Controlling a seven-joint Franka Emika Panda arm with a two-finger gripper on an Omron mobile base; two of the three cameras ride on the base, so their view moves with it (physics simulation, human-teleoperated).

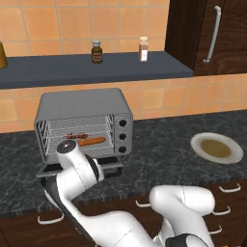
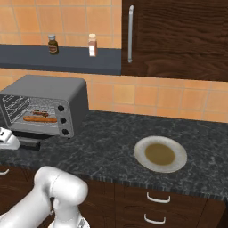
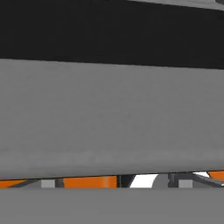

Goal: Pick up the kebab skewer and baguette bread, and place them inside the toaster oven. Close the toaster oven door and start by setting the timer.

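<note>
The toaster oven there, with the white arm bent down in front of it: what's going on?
The kebab skewer and the baguette bread lie side by side on a rack inside the toaster oven. The toaster oven door hangs open, folded down at the front. The robot's arm reaches low toward that door, apparently to swing it shut; its hand camera looks at a grey surface from very close. The plate on the counter to the right holds no food.

The dark speckled stone bench (image 1: pixel 159 144) carries a boxy grey metal toaster oven (image 1: pixel 82 108) at its left and, well apart to the right, a round white plate (image 2: pixel 160 154) with a brownish centre. Above, a dark grey wall shelf (image 1: pixel 96 70) holds a small brown bottle (image 1: pixel 97 52) and a reddish shaker (image 1: pixel 143 49) near each other.
</note>
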